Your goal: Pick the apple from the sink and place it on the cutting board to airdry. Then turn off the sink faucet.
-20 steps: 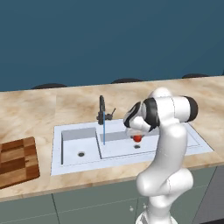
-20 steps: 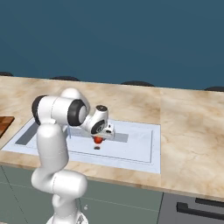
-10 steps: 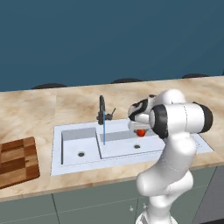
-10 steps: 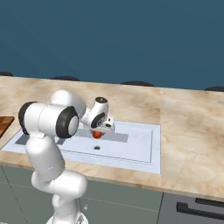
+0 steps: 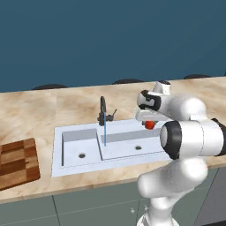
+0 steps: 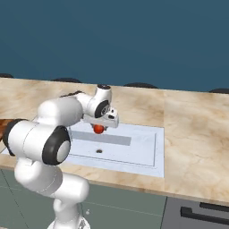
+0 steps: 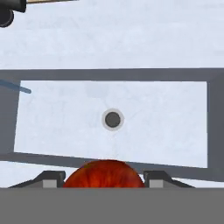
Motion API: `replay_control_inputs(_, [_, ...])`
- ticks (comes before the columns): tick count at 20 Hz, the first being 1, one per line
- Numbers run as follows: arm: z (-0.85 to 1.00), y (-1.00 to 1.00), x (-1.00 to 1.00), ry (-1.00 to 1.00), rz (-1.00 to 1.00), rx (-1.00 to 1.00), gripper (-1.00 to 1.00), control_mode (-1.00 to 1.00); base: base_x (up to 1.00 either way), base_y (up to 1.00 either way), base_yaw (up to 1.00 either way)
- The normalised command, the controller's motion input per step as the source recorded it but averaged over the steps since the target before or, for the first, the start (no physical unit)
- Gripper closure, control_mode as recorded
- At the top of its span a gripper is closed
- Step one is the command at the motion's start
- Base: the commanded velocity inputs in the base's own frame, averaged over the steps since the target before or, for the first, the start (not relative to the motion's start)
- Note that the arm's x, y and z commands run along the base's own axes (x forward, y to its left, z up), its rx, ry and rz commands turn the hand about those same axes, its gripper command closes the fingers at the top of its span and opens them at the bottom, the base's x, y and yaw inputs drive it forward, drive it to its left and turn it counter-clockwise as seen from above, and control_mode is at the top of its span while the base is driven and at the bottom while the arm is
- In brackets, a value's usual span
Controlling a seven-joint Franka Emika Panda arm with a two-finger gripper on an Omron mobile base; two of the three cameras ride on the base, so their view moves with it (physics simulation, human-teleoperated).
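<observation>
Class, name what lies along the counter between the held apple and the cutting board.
In the left base view, between apple and cutting board lie the sink, its black faucet and running water.

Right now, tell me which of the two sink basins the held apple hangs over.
The larger basin, right of the divider in the left base view. The apple sits between the fingers; the smaller basin lies past the faucet.

dark blue wall (image 5: 88,39), marble counter (image 6: 197,129), grey cabinets (image 5: 88,207)

no readable text, no labels, no brands, no numbers
</observation>
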Motion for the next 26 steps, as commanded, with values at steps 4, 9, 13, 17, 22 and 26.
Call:
replay_control_inputs(4, [0.83,-0.1,-0.53,0.07,0.0,0.01,1.0,-1.0,0.0,0.0,0.0])
replay_control_inputs(9, [0.67,-0.01,-0.64,0.02,0.0,0.0,1.0,-1.0,0.0,0.0,0.0])
replay_control_inputs(13, [0.42,0.03,-0.71,-0.01,0.0,0.0,1.0,-1.0,0.0,0.0,0.0])
replay_control_inputs(17, [0.18,0.19,-0.72,-0.03,0.0,-0.01,1.0,-1.0,0.0,0.0,0.0])
replay_control_inputs(22, [0.0,0.33,-0.62,-0.06,0.0,-0.03,1.0,-1.0,0.0,0.0,0.0])
replay_control_inputs(26, [0.16,0.33,-0.45,0.0,0.01,0.0,1.0,-1.0,0.0,0.0,0.0])
